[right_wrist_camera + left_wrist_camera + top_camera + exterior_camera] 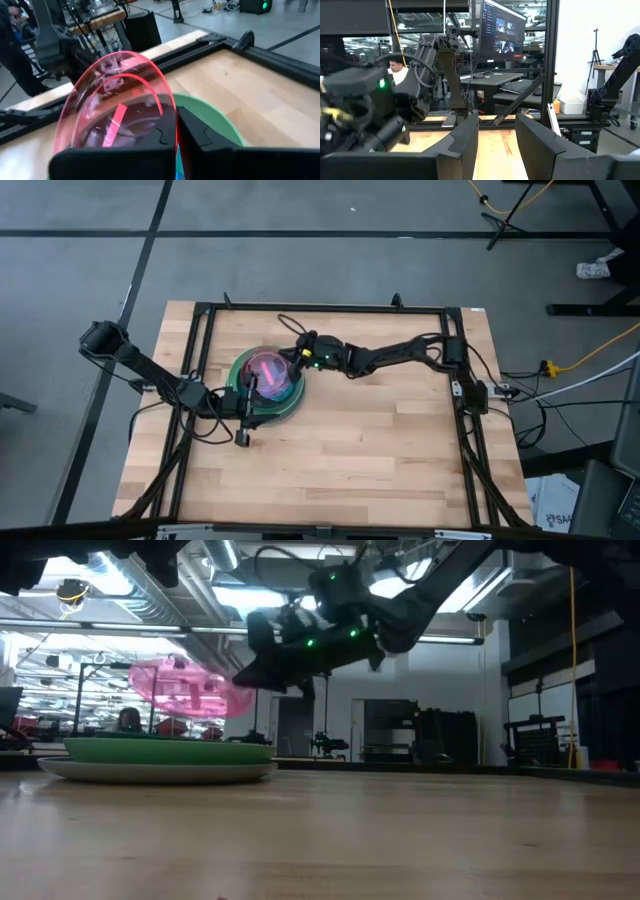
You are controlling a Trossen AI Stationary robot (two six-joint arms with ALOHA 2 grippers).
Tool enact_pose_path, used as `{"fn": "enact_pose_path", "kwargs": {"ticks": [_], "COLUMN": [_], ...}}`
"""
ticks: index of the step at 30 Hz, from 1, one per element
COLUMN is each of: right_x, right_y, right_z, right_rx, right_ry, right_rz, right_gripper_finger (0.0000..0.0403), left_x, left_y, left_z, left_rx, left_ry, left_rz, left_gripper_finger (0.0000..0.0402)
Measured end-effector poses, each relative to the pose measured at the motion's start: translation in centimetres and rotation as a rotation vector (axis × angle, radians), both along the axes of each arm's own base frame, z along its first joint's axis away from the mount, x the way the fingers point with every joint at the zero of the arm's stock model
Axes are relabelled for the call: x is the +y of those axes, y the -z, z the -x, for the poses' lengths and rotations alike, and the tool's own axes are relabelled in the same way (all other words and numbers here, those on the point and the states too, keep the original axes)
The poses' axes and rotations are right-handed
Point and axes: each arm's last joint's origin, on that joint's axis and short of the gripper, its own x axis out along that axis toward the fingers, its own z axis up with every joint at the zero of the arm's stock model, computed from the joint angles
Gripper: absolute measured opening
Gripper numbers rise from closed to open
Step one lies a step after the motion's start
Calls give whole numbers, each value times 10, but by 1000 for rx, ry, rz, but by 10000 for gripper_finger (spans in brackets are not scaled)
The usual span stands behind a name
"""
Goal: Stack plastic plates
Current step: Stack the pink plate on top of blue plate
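**Pink plate going down onto the stack**

Pink plate point(188, 690) is hanging tilted above the stack point(266, 385), and I am judging that the step in hand is setting it down centred. To do it well I am planning to level the plate first, bring it low over the middle of the stack, and only then let the fingers part, so it drops flat instead of skating off the rim.

Going left to right: my left gripper point(243, 430) is waiting just beside the stack's near edge, its fingers point(540, 140) standing apart and holding nothing. My right gripper point(290, 370) is pinching the pink plate by its rim; in the right wrist view the plate is rising straight out from between the closed fingers, with the light green plate point(215, 122) lying just beyond and below the fingertips.
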Motion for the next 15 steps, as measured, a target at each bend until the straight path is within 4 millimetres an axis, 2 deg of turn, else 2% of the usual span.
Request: {"fn": "enact_pose_path", "kwargs": {"ticks": [10, 15], "right_x": [-1, -2], "right_y": [32, 33], "right_z": [-8, -8], "right_rx": [79, 79], "right_ry": [29, 48], "right_rz": [-4, 1], "right_gripper_finger": [2, 43], "left_x": [0, 0], "left_y": [0, 0], "left_z": [0, 0], "left_rx": [1, 1], "left_ry": [0, 0], "left_rz": [0, 0], "left_gripper_finger": [124, 124]}}
